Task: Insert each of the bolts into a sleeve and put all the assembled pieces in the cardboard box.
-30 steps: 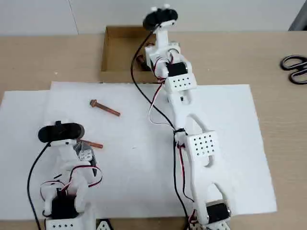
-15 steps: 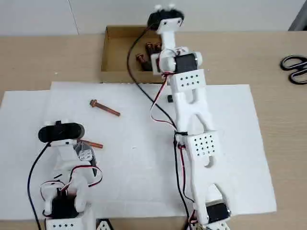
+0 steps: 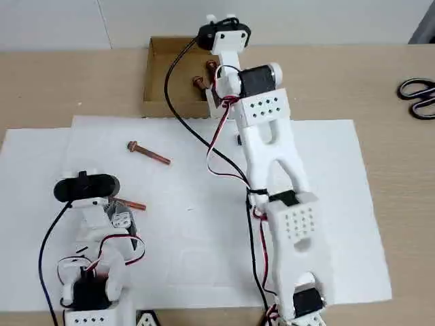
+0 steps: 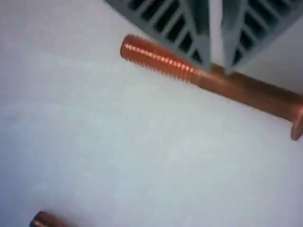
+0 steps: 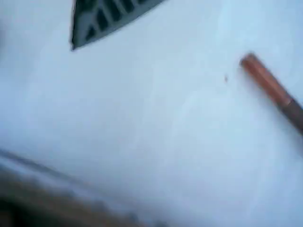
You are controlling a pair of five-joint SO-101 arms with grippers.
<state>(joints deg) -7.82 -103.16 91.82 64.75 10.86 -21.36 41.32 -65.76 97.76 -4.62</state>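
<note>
Drop-off step I'd say: right tool [image 5: 109,16] hangs over the paper just in front of the cardboard box [image 3: 155,75] with copper pieces [image 3: 202,81] inside, left tool [image 4: 215,54] sits right at a bolt [image 4: 246,90] on the paper [image 3: 204,258] (can't tell if either tool is open or gripping), so next comes drawing the right arm back from the box over the paper while the left stays at its bolt.

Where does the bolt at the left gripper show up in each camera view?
Left wrist view: the bolt lies across the white paper, under the left gripper.
High view: the bolt pokes out beside the left arm, on the paper's left part.
Right wrist view: a copper shaft lies on the paper; whether it is this bolt, I cannot tell.
Shared landmark: the white paper.
</note>
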